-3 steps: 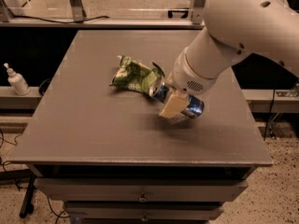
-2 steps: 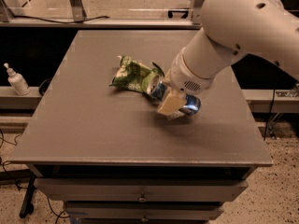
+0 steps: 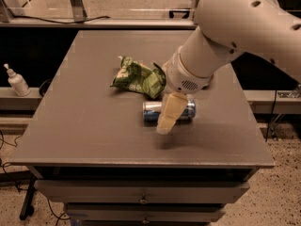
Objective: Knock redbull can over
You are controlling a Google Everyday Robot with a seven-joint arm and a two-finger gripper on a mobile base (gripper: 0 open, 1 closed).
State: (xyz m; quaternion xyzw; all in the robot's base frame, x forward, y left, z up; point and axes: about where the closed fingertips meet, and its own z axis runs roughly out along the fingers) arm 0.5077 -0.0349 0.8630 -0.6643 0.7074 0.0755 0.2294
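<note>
Evidently Done: Redbull Can Lies on Its Side

**Status.** The redbull can (image 3: pixel 151 111) lies horizontal on the table (image 3: pixel 84 131), just right of the frame's centre. Its long axis runs left to right across the picture, with the silver end toward the left and the blue end toward the right. No part of it stands upright. I judge the required result, a toppled can, as achieved.

**Gripper position.** My gripper (image 3: pixel 165 120) hangs directly in front of the can's middle, near frame centre. It crosses the can at a slant and hides that section from view. Its tip reaches lower in the frame than the can does. Whether it touches the can or only overlaps it in this view, I cannot tell. How wide the gripper is set, I cannot tell either.

**Surroundings.** A crumpled green chip bag (image 3: pixel 138 78) lies above and left of the can, near it but apart. A white pump bottle (image 3: pixel 18 81) stands off the table at the far left edge of the frame.

**Work left.**
1. Confirm the can is at rest. A cylinder on its side may roll toward the table's front edge.
2. Lift my arm (image 3: pixel 225 46) clear without nudging the can or the bag.

No further push appears necessary.
</note>
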